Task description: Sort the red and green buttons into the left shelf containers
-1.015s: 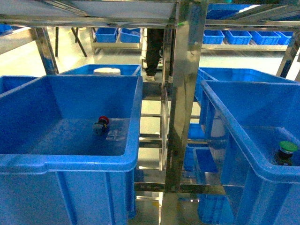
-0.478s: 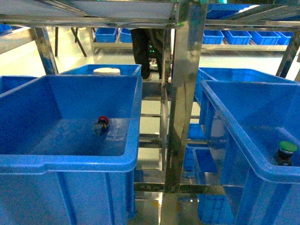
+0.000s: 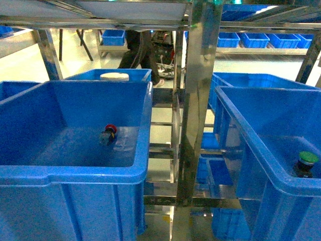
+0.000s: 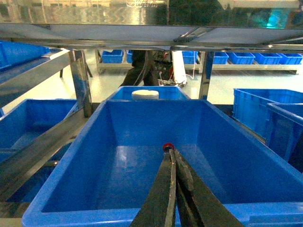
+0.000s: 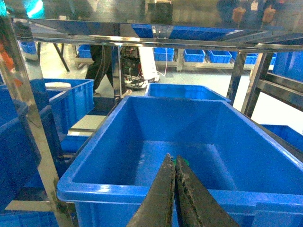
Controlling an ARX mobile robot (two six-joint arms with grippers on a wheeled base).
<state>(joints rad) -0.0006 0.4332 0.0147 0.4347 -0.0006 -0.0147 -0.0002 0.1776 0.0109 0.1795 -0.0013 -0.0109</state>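
Two large blue bins stand on the shelving, one on either side of a shiny steel upright in the head view. The left bin holds the red button, which lies on the bin floor toward the far right corner, tipped on its side. The right bin holds the green button, standing cap up against the near wall at the right edge of the view.

The left gripper hangs over the near edge of the left bin with its fingers pressed together, nothing between them; the red button shows just past the fingertips, apart from them. The right gripper hangs over the near edge of the right bin, fingers likewise pressed together and holding nothing; a sliver of the green cap shows beside its tip.

A white round lid sits in a smaller blue bin behind the left bin.
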